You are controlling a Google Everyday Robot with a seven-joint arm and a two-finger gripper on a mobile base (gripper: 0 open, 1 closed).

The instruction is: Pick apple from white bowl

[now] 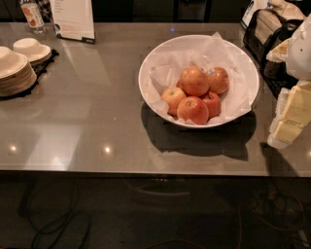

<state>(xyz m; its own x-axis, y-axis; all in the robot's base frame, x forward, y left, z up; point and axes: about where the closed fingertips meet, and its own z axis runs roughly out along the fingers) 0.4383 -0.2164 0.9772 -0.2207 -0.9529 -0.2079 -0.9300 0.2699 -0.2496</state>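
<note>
The white bowl [243, 63] stands on the grey table, right of centre, lined with crinkled white paper. Several apples are piled in it. The apple [193, 110], orange-red with a small dark stem dimple, lies at the front of the pile. A paler yellow-orange apple [173, 97] is to its left and a small dark red apple [213, 102] to its right. Two more apples [195, 80] sit behind. My gripper [287, 127] hangs at the right edge of the view, right of the bowl and apart from it, well above the table.
Stacked cream bowls and plates [17, 65] sit at the far left on a dark mat. A sign stand [73, 19] and a bottle [32, 14] are at the back left. A dark basket [265, 31] stands at the back right. The table's front edge [146, 171] runs below.
</note>
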